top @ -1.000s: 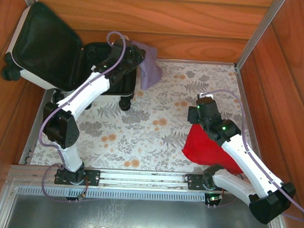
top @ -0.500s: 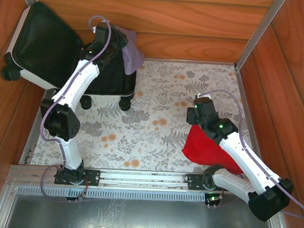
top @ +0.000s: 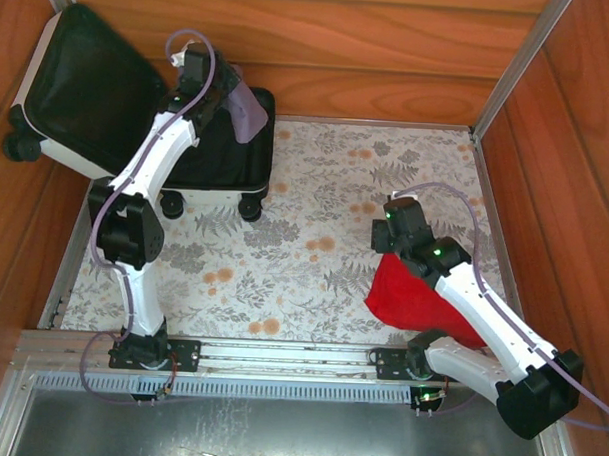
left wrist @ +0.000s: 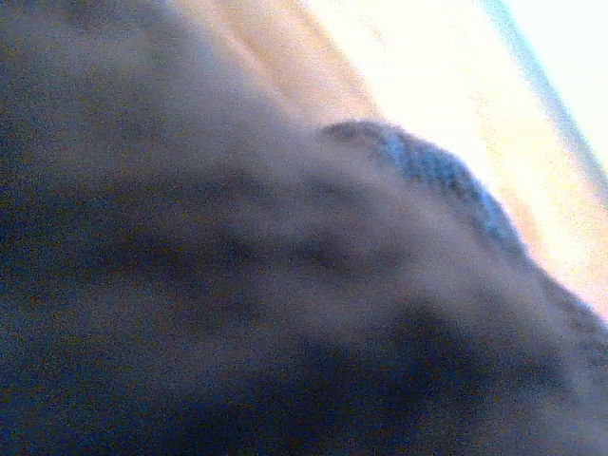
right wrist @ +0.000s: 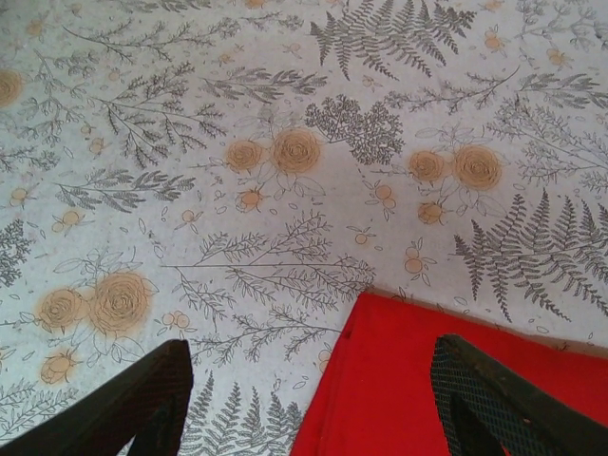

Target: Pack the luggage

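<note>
Hanging from the left gripper [top: 221, 83], whose fingers clamp it, a lavender cloth [top: 247, 108] dangles over the open luggage [top: 84, 90] directly beneath them. The right gripper [right wrist: 312, 380] holds its fingers apart, a red cloth [right wrist: 380, 380] lying between and below them.

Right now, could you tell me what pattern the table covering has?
Grey ferns and orange roses on the white table covering; clearest in the right wrist view.

White luggage [top: 89, 90] with black lining; lilac cloth [top: 247, 108]; red cloth [top: 412, 297]; desk [top: 314, 248] cover white (grey ferns, orange roses).
</note>
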### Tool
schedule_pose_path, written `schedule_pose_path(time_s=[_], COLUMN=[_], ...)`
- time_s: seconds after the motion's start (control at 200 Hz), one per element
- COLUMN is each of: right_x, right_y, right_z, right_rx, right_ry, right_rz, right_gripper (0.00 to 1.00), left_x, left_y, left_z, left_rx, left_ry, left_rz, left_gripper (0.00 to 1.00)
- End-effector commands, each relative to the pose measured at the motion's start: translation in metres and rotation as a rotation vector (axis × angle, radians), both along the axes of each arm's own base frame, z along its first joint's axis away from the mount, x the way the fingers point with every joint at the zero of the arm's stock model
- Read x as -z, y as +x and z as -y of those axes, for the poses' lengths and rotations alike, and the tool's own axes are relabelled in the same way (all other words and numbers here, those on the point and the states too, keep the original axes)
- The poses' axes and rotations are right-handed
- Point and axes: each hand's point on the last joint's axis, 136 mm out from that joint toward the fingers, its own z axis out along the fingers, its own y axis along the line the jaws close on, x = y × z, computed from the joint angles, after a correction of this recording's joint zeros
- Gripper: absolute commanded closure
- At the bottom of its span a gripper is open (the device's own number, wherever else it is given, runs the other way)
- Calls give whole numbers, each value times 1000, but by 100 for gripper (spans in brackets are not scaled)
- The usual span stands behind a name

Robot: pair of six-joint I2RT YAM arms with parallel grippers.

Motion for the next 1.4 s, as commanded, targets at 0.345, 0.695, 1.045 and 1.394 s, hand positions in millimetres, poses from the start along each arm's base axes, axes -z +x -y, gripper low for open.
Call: schedule_pose_path(time_s=[0.345,0.695,1.045,1.394], right_x=[33,43,45,49], right_y=[0,1,0,-1], right_z=[-9,-10,-4,-4], right_rx=[12,14,19,23], right_ry=[49,31,0,0], right_rz=[-73,-101,-97,-110], right_gripper=[29,29,29,29], left_x=[-36,-37,-31,-39], left_y=[49,79,95,112], left_z=[-17,-13,-18,-1], left_rx=[-81,-90,-91,-27], left_ry=[-68,-167,-172,-343], left_rz=[137,164,184,277], left_gripper=[100,100,100,100])
